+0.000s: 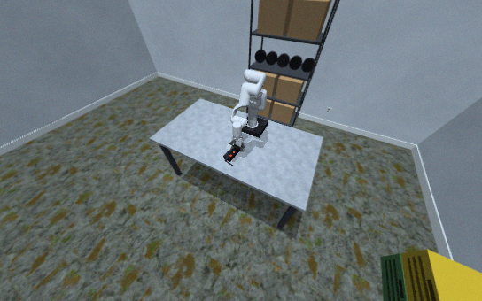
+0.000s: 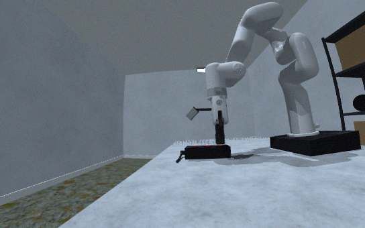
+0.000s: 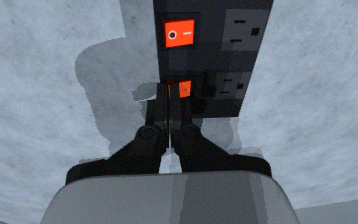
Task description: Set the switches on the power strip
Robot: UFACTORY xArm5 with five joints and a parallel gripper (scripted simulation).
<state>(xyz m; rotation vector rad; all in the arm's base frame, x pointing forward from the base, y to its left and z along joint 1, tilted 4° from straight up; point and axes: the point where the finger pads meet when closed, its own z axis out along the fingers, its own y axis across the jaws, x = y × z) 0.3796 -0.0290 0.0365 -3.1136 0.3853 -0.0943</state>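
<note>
A black power strip (image 1: pixel 230 154) (image 2: pixel 207 152) (image 3: pixel 214 55) lies flat on the grey table (image 1: pixel 275 168) (image 2: pixel 235 191), right way up. Its cable stub (image 2: pixel 180 157) sticks out at the end nearer the table edge. My gripper (image 1: pixel 236 144) (image 2: pixel 219 141) (image 3: pixel 169 97) is shut with nothing between the fingers. It points straight down, its tips at the strip's top at the end away from the cable. In the wrist view the tips partly cover one red switch (image 3: pixel 185 89). A second red switch (image 3: pixel 179 33) shows clear beyond it. The third switch is out of that view.
The arm's black base (image 2: pixel 315 142) (image 1: pixel 255 129) stands on the table behind the strip. A black shelf rack (image 1: pixel 288 66) with cardboard boxes stands behind the table. A yellow and green box (image 1: pixel 425 276) is on the floor, front right.
</note>
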